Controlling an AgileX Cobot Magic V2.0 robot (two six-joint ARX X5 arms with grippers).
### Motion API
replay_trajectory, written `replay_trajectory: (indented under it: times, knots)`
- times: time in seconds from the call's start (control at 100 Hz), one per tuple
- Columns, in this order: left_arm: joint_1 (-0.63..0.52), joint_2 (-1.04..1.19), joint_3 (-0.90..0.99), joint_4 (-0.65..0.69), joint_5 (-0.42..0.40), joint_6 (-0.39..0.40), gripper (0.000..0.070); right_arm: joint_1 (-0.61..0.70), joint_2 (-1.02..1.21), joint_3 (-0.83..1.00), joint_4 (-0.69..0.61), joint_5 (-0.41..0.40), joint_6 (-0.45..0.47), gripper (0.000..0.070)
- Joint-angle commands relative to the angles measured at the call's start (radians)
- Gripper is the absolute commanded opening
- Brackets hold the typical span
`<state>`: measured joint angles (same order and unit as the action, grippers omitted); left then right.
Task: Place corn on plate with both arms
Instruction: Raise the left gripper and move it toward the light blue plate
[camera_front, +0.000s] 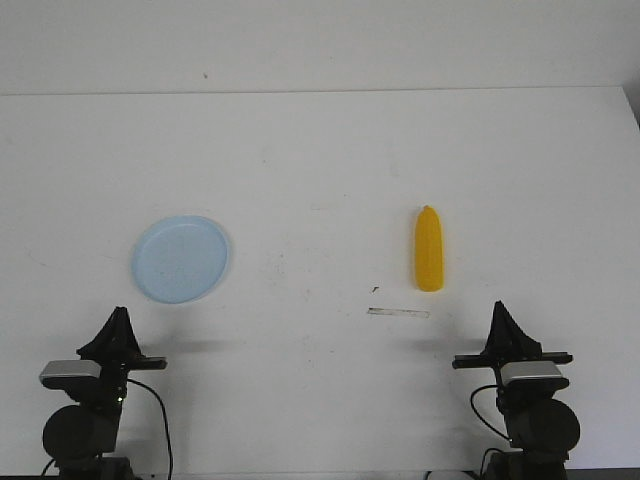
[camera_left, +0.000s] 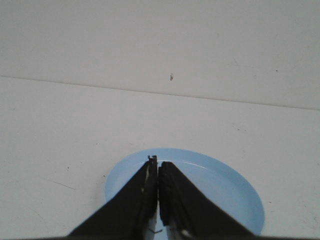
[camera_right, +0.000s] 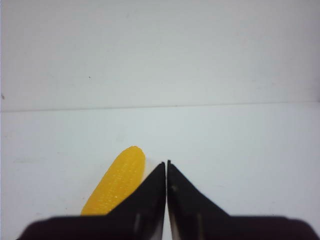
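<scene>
The yellow-orange corn (camera_front: 430, 250) lies on the white table right of centre, its tapered end pointing away from me. It also shows in the right wrist view (camera_right: 116, 186), beside my fingers and apart from them. The light blue plate (camera_front: 181, 259) lies flat at the left, empty; in the left wrist view it (camera_left: 227, 192) lies beyond my fingers. My left gripper (camera_front: 119, 316) is shut and empty near the front edge, in front of the plate; its tips also show in the left wrist view (camera_left: 157, 162). My right gripper (camera_front: 499, 308) is shut and empty, in front and to the right of the corn; its tips show in the right wrist view (camera_right: 166, 163).
A thin pale strip (camera_front: 398, 313) lies on the table just in front of the corn, with a small dark speck (camera_front: 375, 289) near it. The table's far edge (camera_front: 320, 90) meets a white wall.
</scene>
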<state>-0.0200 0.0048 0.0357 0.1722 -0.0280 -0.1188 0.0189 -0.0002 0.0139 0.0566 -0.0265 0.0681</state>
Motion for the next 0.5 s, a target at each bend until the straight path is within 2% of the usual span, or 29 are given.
replay_trajectory:
  times: [0.0, 0.25, 0.49]
  knots:
    - [0.000, -0.001, 0.016, 0.015, -0.002, -0.006, 0.0001, 0.001, 0.001, -0.001, 0.011, 0.000, 0.005, 0.0002]
    - [0.000, 0.074, 0.149, 0.011, -0.003, -0.006, 0.0001, 0.001, 0.001, -0.001, 0.011, 0.000, 0.005, 0.0002]
    - [0.000, 0.315, 0.331, 0.008, -0.003, -0.006, 0.0001, 0.001, 0.001, -0.001, 0.011, 0.000, 0.005, 0.0002]
